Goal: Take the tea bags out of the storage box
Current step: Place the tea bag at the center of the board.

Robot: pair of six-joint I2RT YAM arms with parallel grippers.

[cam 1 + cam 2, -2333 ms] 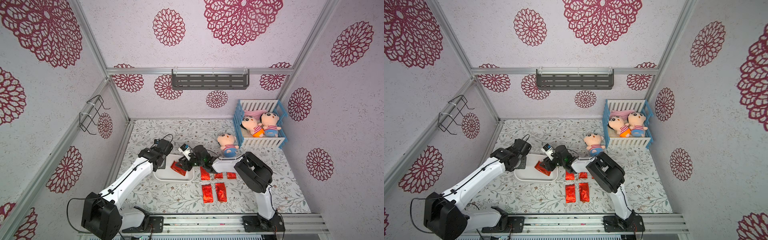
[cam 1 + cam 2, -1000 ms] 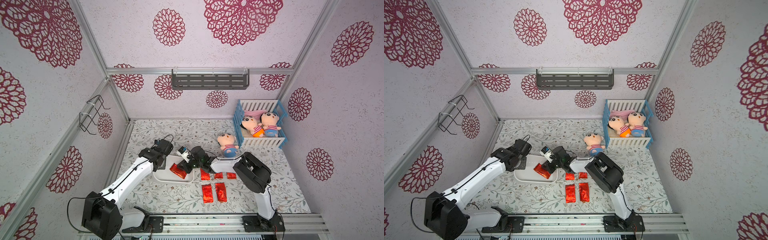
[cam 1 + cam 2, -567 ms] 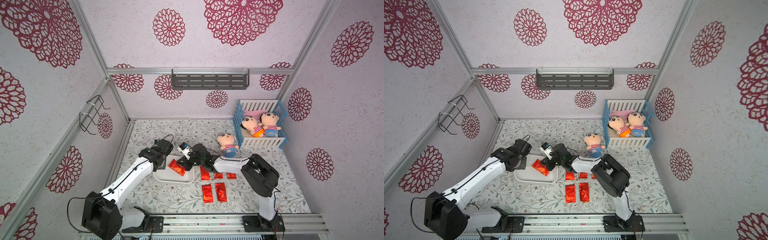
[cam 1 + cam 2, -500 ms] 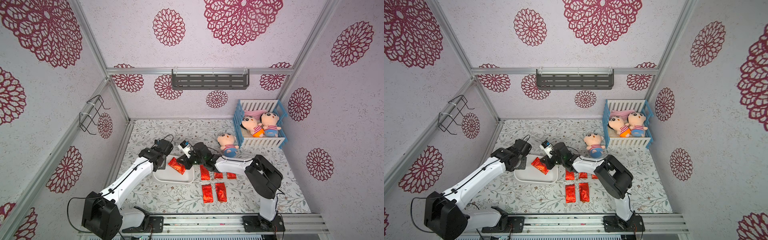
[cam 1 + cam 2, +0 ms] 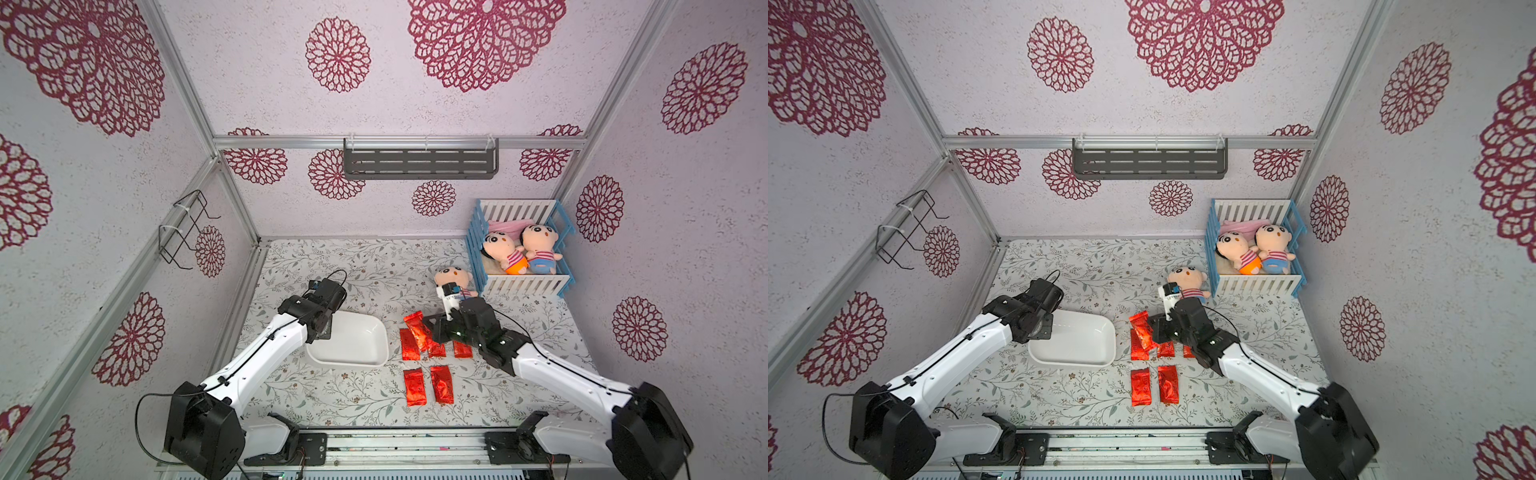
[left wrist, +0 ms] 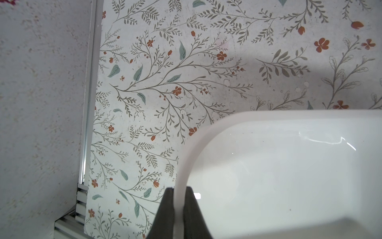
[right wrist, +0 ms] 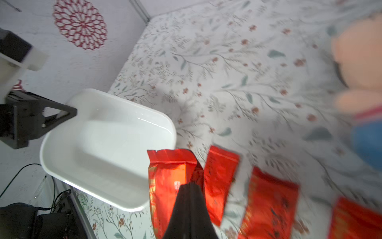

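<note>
**Left tool** [image 6: 178, 189]: clamped on the rim of the box [image 5: 353, 343] at its left end, one finger inside the wall and one outside. The box stands on the floral worktop [image 5: 353, 266], left of centre

**Right tool** [image 7: 192, 184]: closed on one tea bag [image 7: 167, 175]. The bag hangs tilted just beyond the box's right rim. In both top views it is clear of the rim and overlaps the nearest bag lying below

**Worktop, right of the box:** five more tea bags [image 5: 414, 386] lie flat. Three form a row under and beside the right tool, partly hidden by it, and two lie side by side nearer the arm bases

**Beyond the right tool:** a doll [image 5: 455, 276] lies beside a blue-and-white crib [image 5: 523, 286]
</note>
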